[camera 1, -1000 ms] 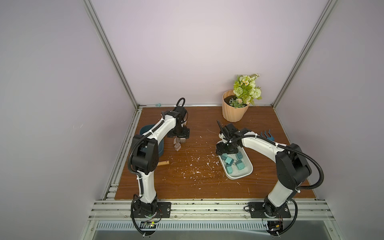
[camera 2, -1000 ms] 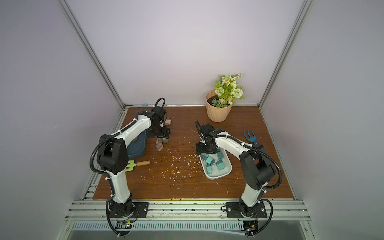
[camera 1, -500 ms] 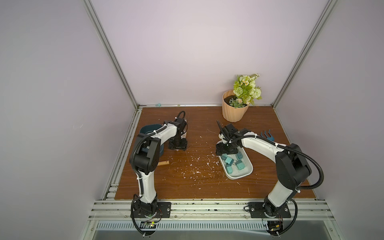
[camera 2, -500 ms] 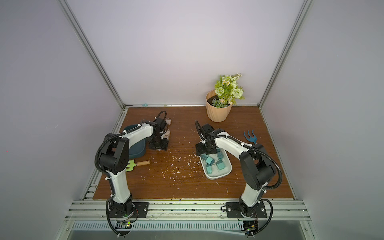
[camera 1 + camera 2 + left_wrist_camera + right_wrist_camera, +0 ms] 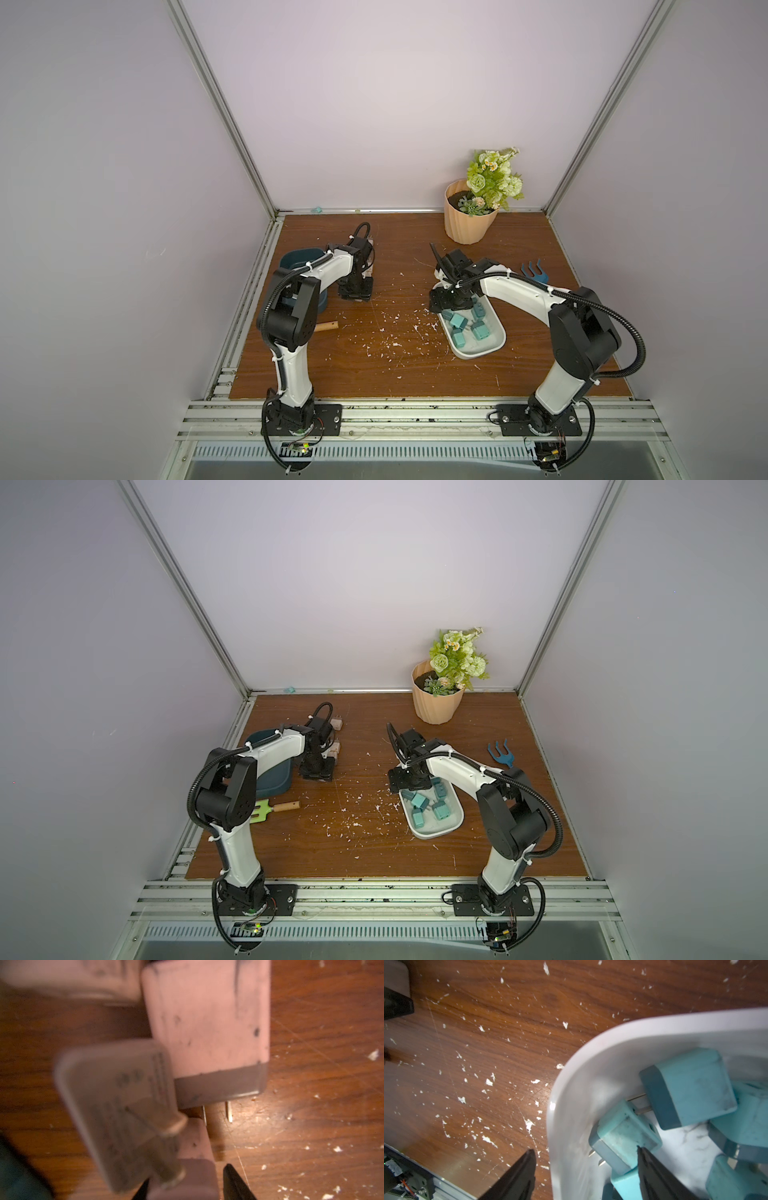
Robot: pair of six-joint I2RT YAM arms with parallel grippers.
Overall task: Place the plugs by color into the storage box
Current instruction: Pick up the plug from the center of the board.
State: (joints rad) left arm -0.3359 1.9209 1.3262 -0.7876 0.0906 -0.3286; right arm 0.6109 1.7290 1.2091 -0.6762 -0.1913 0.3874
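**Top views.** The left fingers [image 5: 355,293] are pointing down at the table [image 5: 374,374], just beside the dark bin [image 5: 297,259] and over a small cluster of pink plugs [image 5: 335,749]. The right fingers [image 5: 409,781] are hanging over the far end of the white tray [image 5: 453,827], which is carrying several teal plugs [image 5: 419,802].

**Left wrist view.** The left fingers [image 5: 234,1184] are standing partly open on either side of one pink plug [image 5: 187,1180] that is lying on the table. A sliver of gap is showing on one side, so I cannot tell whether they have a hold. A leaning plug [image 5: 116,1109], grey face up, is resting across it.

**Right wrist view.** The right fingers [image 5: 654,1178] are standing wide apart and holding nothing. They are straddling the tray wall, with one tip against a teal plug [image 5: 623,1136].

**Assessment.** The pick of a pink plug appears to be the step in hand, and the teal sort looks well advanced. The next move is calling for a square closure on the plug's flat sides. After that comes a lift clear of the leaning plug and a short carry, presumably into the dark bin.
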